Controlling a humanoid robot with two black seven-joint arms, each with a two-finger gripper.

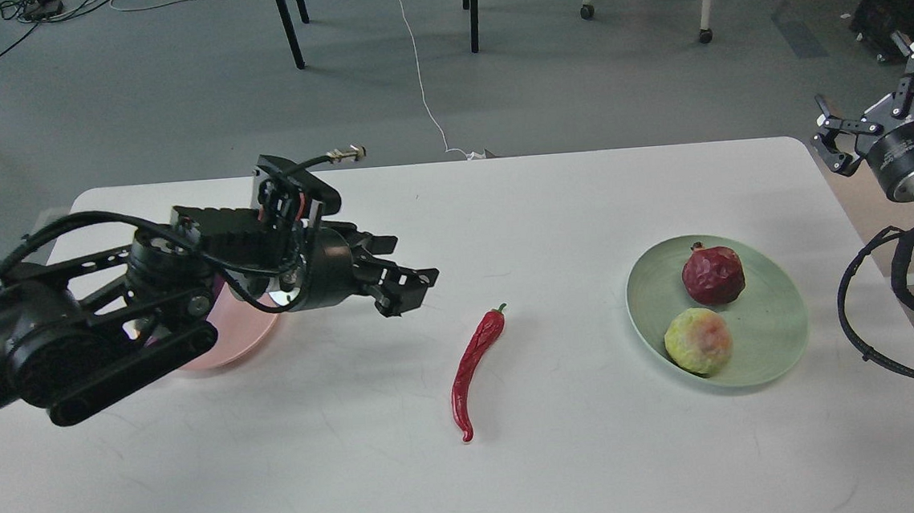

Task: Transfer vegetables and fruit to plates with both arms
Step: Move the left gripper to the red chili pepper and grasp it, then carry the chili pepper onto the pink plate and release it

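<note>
Our left black claw-like gripper [403, 286] hangs over the white rectangular tabletop [550, 210], its fingers seen edge-on, so we cannot tell whether they are parted or closed; nothing shows between them. Its arm covers most of the pale pink round plastic plate [226, 349], whose contents we cannot see. Near the gripper, to its right, lies the long curved glossy red chili pepper [474, 366], flat on the table, green stem pointing away from us. Farther right sits the pale green ridged round plate [775, 323], holding the dark red wrinkled round fruit with a small crown [713, 274] and, just beside it, the bumpy yellow-green round fruit with a pinkish blush [699, 341]. Our right black gripper [881, 106] stands raised beyond the table's right edge, fingers spread, empty.
</note>
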